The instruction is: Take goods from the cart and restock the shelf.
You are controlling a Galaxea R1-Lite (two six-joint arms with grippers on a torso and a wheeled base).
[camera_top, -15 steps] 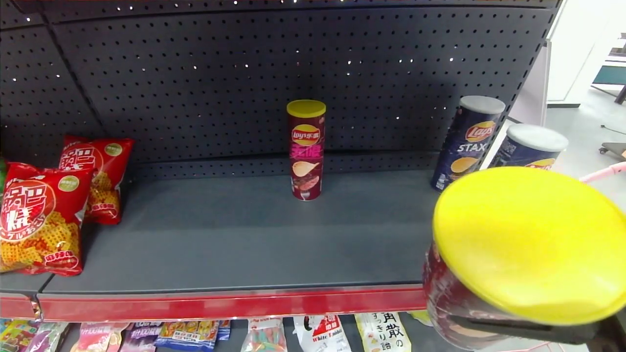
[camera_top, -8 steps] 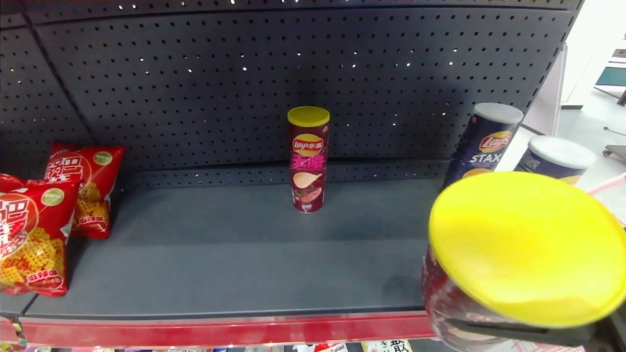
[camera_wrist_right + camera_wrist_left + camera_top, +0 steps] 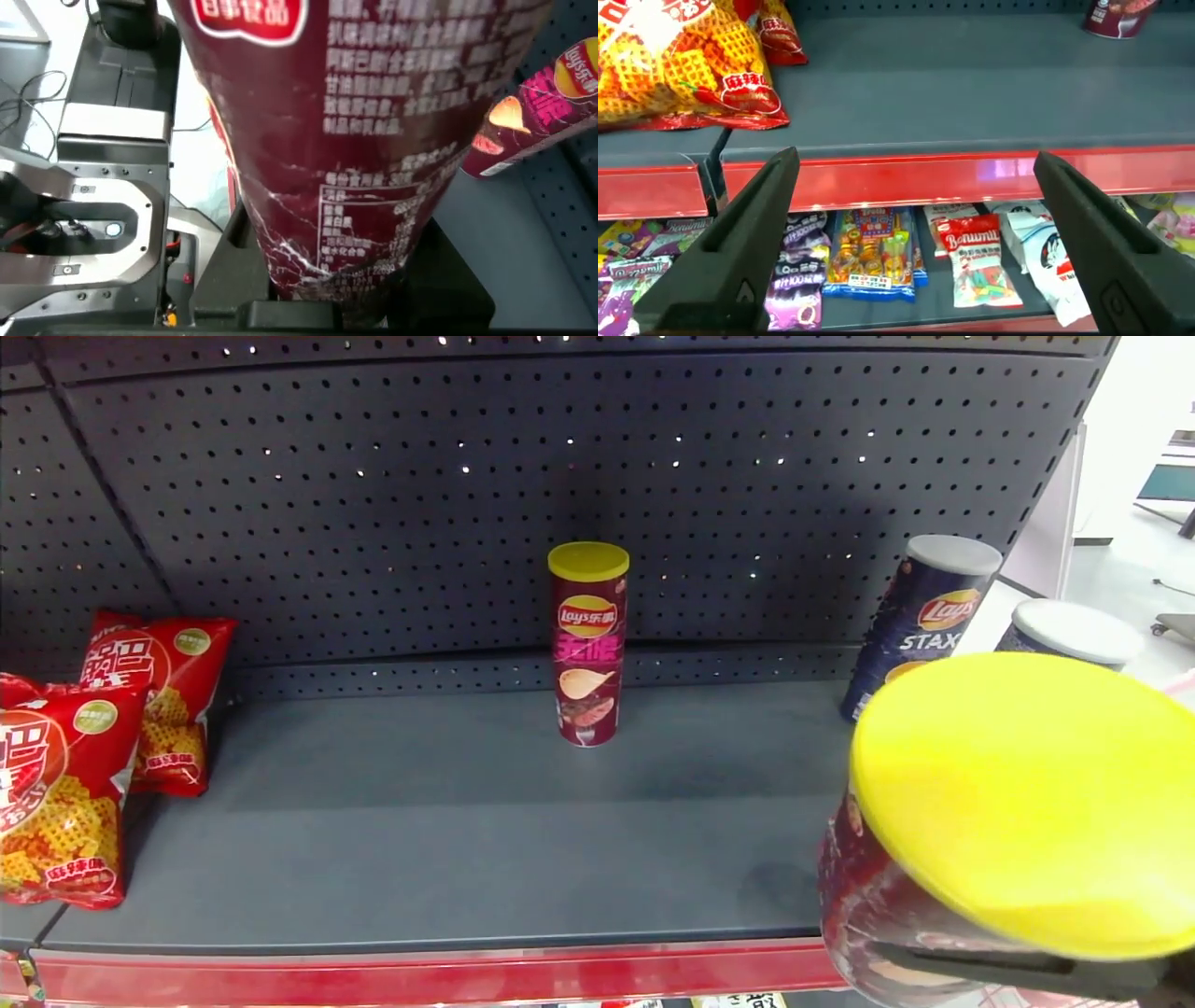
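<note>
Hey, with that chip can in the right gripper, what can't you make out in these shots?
Rightmost blue can: head view, body hidden behind the held can's yellow lid.
Held can's base: head view, cut off by the bottom edge.
Lower-shelf packets: left wrist view, tops hidden by the red shelf lip.
Standing can: left wrist view, cut off by the top edge.

Dim shelf (image 3: 467, 821); daylight, seemingly, from right (soft shadows).

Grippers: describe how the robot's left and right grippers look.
The left gripper has two long, matte black fingers, wedge-shaped and tapering towards the tips. The right gripper is black too, with flat, blocky surfaces.
</note>
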